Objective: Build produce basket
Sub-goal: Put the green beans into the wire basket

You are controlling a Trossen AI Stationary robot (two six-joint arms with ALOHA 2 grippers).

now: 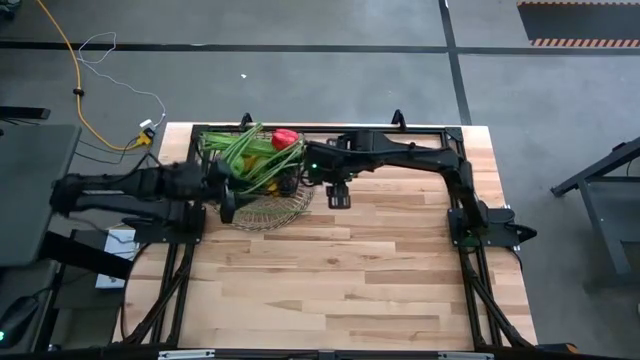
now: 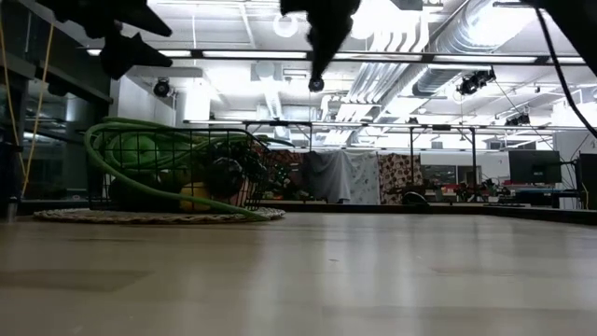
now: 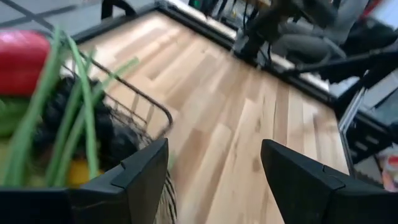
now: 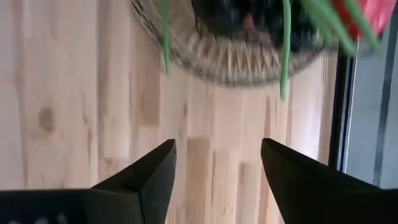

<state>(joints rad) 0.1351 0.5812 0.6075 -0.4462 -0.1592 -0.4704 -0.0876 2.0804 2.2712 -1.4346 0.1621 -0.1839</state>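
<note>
Basket (image 1: 262,170) full of produce (red pepper (image 1: 285,139) on top, long green beans (image 1: 243,152) hanging over rim) sits on woven mat (image 1: 268,212) at table (image 1: 340,270) back-left; left gripper (image 1: 226,200) and right gripper (image 1: 338,193) both released, empty, flanking it

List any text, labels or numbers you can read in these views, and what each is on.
No readable text in any view.
The basket, the produce and the woven mat under the basket carry no lettering.
A striped floor marking in the high view is a pattern, not words.
Hanging cloths in the room behind, in the low view, show nothing legible; any print is too small to tell.
</note>
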